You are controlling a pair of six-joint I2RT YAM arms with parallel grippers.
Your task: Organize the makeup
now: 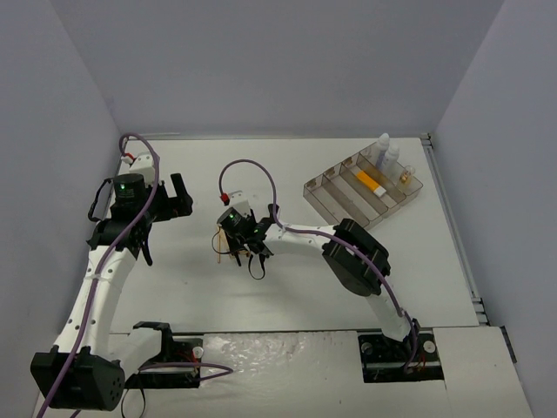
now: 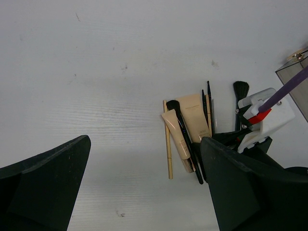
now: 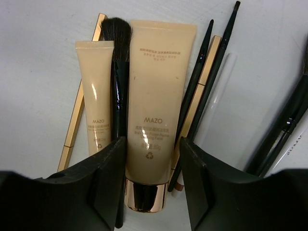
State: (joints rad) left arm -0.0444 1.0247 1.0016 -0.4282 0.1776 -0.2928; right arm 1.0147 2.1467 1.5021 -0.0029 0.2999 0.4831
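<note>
Probably a lab test cell: plain grey walls [image 1: 261, 61] enclose a white table [image 1: 296, 296].

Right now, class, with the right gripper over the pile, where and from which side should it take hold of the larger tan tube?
Grip the larger tan tube across its lower body, just above the gold cap, coming down at a slant. It lies flat, and the open jaws of the right gripper flank it there. Beware the black brush lying along one long edge.
</note>
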